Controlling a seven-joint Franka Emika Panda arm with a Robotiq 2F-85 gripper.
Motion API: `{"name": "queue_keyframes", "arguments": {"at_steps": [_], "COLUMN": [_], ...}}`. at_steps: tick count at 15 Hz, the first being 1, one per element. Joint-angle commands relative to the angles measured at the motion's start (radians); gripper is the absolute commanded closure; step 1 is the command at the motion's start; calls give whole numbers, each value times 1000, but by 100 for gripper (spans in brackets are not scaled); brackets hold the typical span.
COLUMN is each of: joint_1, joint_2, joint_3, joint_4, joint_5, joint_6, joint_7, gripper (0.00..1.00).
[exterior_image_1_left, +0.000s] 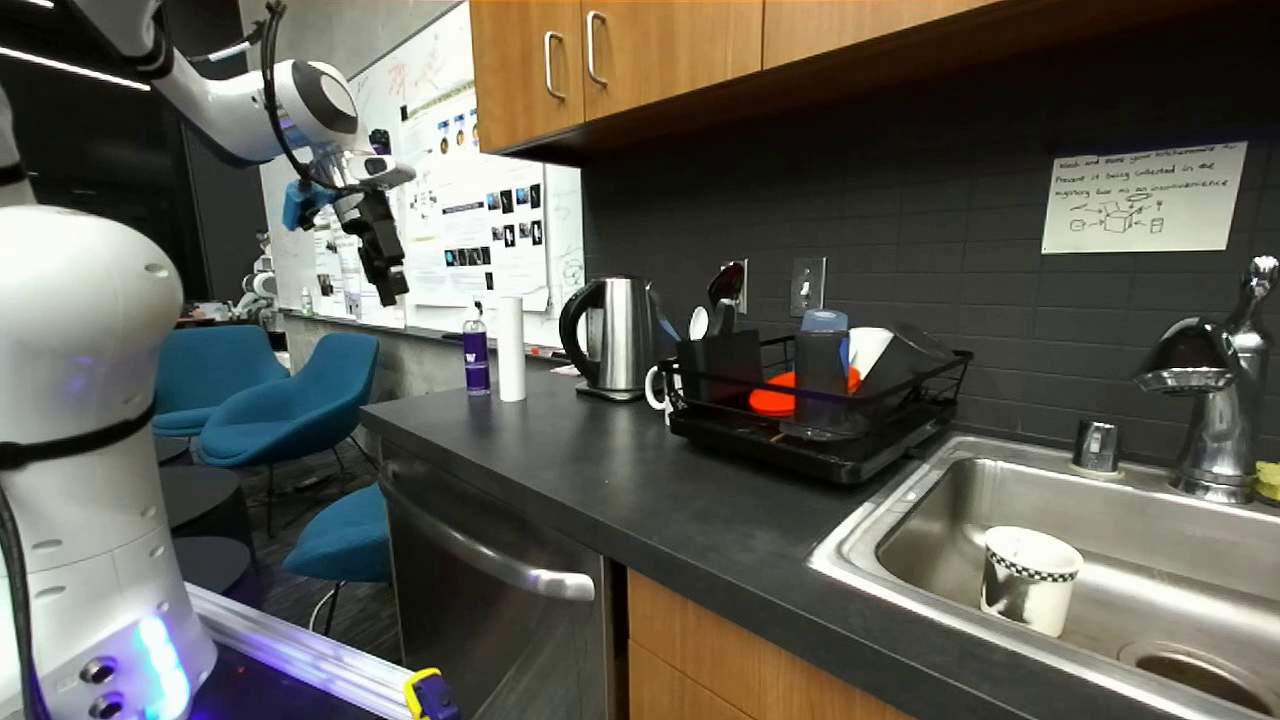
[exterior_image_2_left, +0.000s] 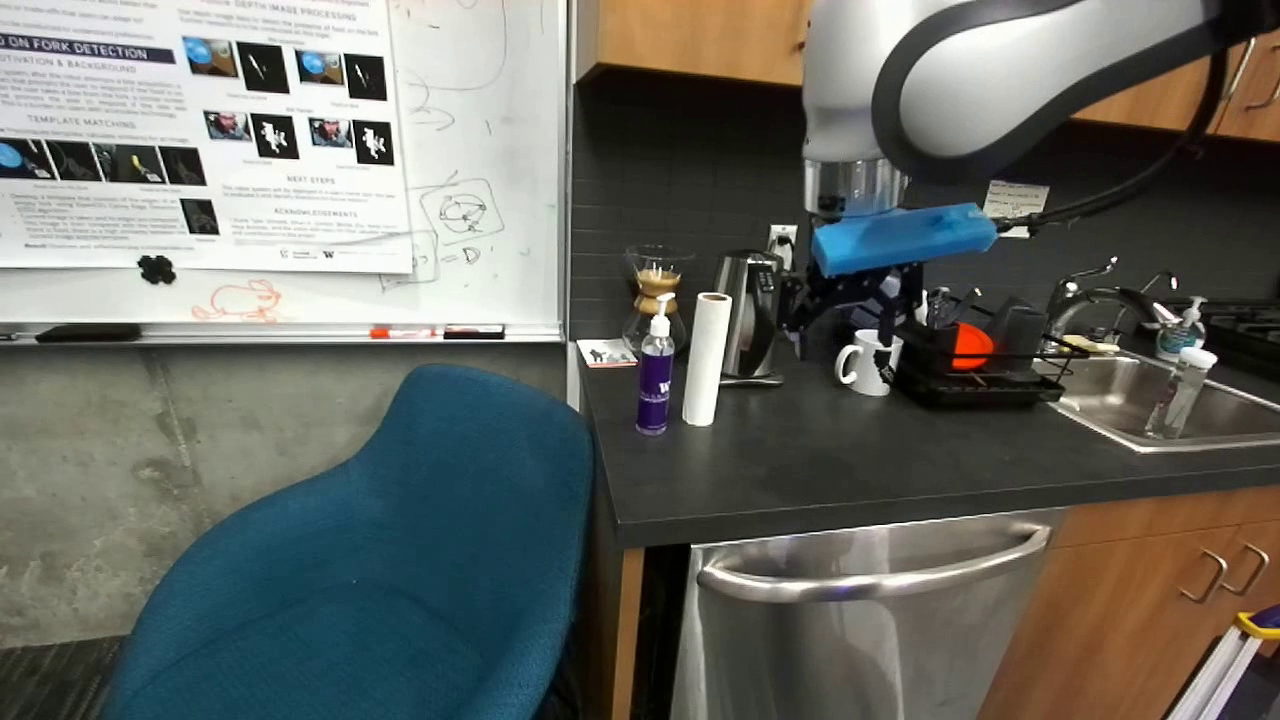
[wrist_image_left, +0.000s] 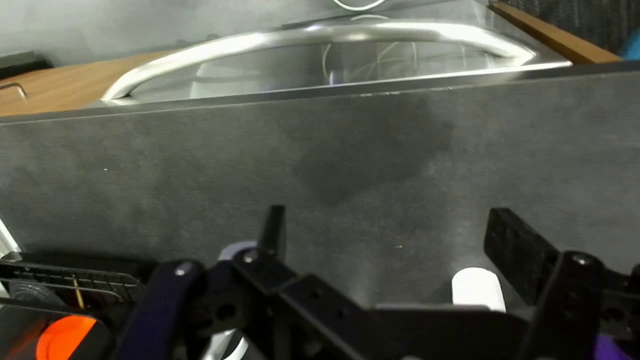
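Observation:
My gripper (wrist_image_left: 385, 220) is open and empty, held in the air above the dark countertop (wrist_image_left: 200, 170). It also shows in both exterior views (exterior_image_1_left: 390, 285) (exterior_image_2_left: 842, 340). A white roll (wrist_image_left: 478, 290) stands below it, near the right finger in the wrist view; it stands upright on the counter in both exterior views (exterior_image_1_left: 510, 350) (exterior_image_2_left: 707, 360). A purple-labelled pump bottle (exterior_image_2_left: 655, 385) stands beside the roll. A steel kettle (exterior_image_1_left: 625, 340) and a white mug (exterior_image_2_left: 865, 368) stand farther along the counter. The gripper overlaps the mug in that exterior view but touches nothing visible.
A black dish rack (exterior_image_1_left: 850, 460) holds dishes and a red-orange item. A steel sink (exterior_image_1_left: 850, 545) holds a cup (exterior_image_1_left: 1030, 580) with a checkered band. Cabinets (exterior_image_1_left: 670, 45) hang above. A dishwasher handle (exterior_image_2_left: 870, 585) juts below the counter edge. A blue chair (exterior_image_2_left: 400, 540) stands beside it.

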Motion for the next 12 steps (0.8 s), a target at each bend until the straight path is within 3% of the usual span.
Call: {"name": "queue_keyframes", "arguments": {"at_steps": [1, 6, 9, 12], "joint_1": [-7, -56, -69, -43], "joint_2": [54, 72, 110, 180], "joint_3": [-31, -44, -40, -58], "joint_4": [49, 68, 104, 156], "joint_5": [-40, -283, -418, -486], "joint_6": [90, 151, 72, 2], "joint_7": [163, 438, 612, 702], "gripper": [0, 0, 0, 0]}}
